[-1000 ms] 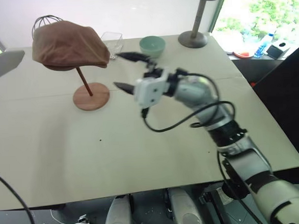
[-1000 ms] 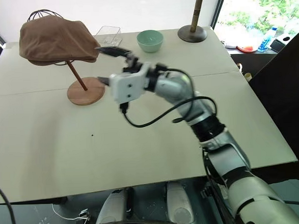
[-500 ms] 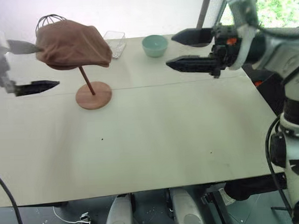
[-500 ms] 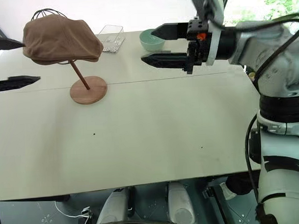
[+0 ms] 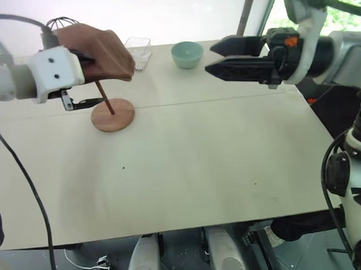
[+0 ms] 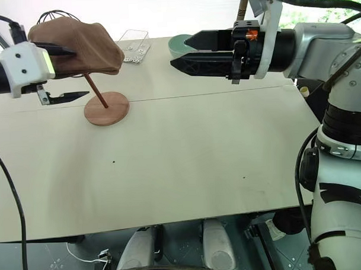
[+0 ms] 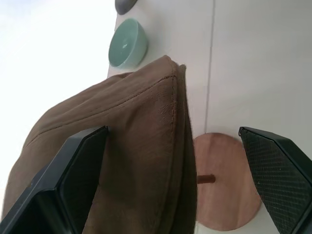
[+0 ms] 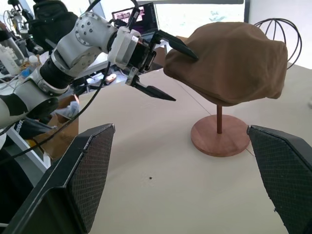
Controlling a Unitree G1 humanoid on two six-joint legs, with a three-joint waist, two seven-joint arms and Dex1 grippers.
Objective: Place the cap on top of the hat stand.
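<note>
The brown flat cap [image 6: 76, 47] sits on top of the wooden hat stand [image 6: 106, 108], draped over its top so that the disc is hidden; only the thin slanted rod and the round base show below it. The stand rests on the pale worktop [image 6: 187, 164], toward its far left part.

The left tool [image 6: 65, 74] is at the cap's near-left edge with its fingers spread wide apart. Its upper finger lies against the top of the cap's fabric, and its lower finger hangs below the brim, level with the rod and short of it, above the worktop. In the left wrist view the cap [image 7: 126, 161] fills the space between the two fingers, one finger pressed along the crown, the other well clear of the brim over the stand's base [image 7: 226, 183]. The tool is not clamped on the cap.

The right tool [image 6: 186, 55] hovers above the worktop, well to the right of the hat stand, pointing toward it, its fingers apart and holding nothing.

Beyond the hat stand, a black wire globe stand [image 5: 61, 23] peeks out behind the cap. Right of the cap stand a clear plastic box [image 5: 136, 50] and then a teal bowl [image 5: 185, 54]. Farther right, at the worktop's far edge, is a grey pedestal stand [image 5: 243, 20].
</note>
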